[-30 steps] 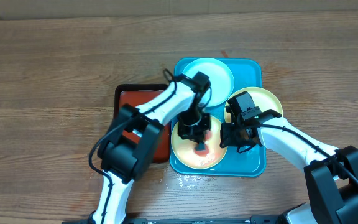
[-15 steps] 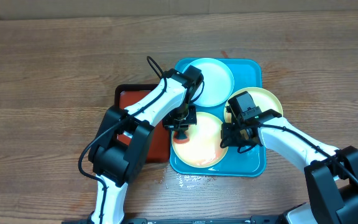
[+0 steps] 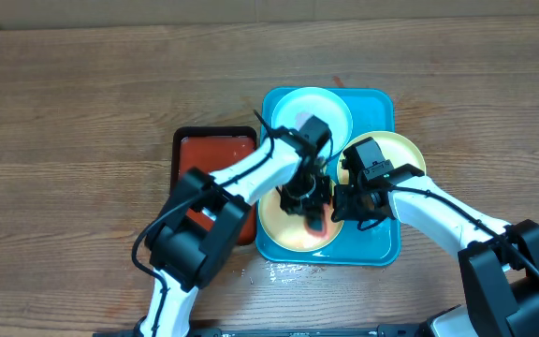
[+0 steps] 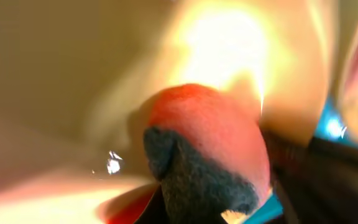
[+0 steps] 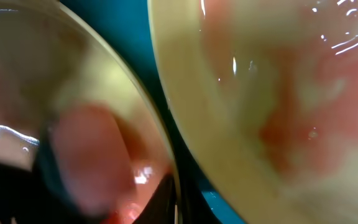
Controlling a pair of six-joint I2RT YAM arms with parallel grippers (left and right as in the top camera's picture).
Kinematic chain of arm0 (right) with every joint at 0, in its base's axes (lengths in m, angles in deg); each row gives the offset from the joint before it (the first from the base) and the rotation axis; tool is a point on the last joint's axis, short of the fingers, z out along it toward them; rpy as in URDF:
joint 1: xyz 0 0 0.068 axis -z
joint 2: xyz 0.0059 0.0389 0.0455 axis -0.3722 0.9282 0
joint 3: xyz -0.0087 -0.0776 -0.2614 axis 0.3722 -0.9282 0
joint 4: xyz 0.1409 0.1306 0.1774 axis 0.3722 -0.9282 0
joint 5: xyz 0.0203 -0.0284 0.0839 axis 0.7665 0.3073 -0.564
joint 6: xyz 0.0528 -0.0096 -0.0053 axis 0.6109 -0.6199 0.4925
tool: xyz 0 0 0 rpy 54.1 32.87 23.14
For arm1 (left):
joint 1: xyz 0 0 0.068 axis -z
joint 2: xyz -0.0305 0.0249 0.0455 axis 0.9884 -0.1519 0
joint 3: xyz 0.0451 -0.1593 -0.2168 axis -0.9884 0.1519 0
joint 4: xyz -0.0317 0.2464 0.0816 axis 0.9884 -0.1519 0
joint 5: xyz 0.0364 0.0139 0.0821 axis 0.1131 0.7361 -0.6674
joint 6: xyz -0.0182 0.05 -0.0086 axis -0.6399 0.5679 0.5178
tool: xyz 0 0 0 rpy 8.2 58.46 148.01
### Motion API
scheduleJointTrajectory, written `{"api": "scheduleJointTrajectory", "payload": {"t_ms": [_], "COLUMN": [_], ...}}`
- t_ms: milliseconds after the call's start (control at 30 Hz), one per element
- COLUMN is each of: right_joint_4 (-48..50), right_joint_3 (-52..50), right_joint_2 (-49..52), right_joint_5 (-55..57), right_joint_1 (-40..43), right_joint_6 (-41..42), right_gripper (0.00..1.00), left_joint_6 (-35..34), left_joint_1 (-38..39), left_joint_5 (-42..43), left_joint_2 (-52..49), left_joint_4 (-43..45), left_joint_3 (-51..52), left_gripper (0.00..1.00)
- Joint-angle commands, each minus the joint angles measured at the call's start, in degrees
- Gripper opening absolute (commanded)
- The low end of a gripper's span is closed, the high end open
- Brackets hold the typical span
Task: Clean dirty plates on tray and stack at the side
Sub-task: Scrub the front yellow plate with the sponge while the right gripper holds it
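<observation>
The teal tray [image 3: 385, 105] holds three plates. The mint-rimmed plate [image 3: 330, 105] lies at the back. One yellow-green plate [image 3: 402, 150] lies at the right and also shows in the right wrist view [image 5: 278, 93], with pink smears. The other yellow-green plate [image 3: 279, 229] lies at the front. My left gripper [image 3: 309, 201] is shut on a red sponge with a dark scrub side [image 4: 210, 124] and presses it on the right part of the front plate [image 4: 73, 74]. My right gripper [image 3: 349, 208] is shut on that plate's right rim [image 5: 114, 87].
A smaller black-rimmed red tray [image 3: 209, 150] lies just left of the teal tray, under my left arm. Wet spots [image 3: 288, 271] mark the wooden table in front of the teal tray. Bare wood lies all around.
My left gripper has swept the sponge from the front plate's left edge across to its right side. The right arm and the plates have not moved.
</observation>
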Motion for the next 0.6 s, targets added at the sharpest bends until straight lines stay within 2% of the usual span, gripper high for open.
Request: {"api": "scheduleJointTrajectory", "payload": {"t_ms": [0,67,200,467,567], "right_joint_4": [-1.0,-1.1,-1.1,-1.1,-1.0], "right_joint_3": [-1.7,-1.7,-1.7,-1.7,-1.7], "right_joint_2": [2.6,2.6,2.6,2.6,2.6], "right_joint_5": [1.4,1.3,1.3,1.4,1.4], "right_joint_1": [-0.7,-0.7,-0.7,-0.7,-0.7], "right_joint_6": [0.0,0.0,0.0,0.2,0.2], "right_gripper": [0.04,0.04,0.04,0.04,0.04], "left_joint_6": [-2.5,-2.4,-2.3,-4.0,-3.5], "left_joint_1": [-0.8,-1.6,-3.0,-5.6,-5.6], "left_joint_5": [0.7,-0.4,-8.1,-33.6,-35.8], "left_joint_2": [-2.4,-2.4,-2.1,2.4,5.3], "left_joint_4": [-2.8,-5.4,-10.4,-14.8,-14.2], "left_joint_3": [3.4,3.4,3.4,0.7,-0.7], "left_gripper": [0.05,0.04,0.04,0.04,0.04]}}
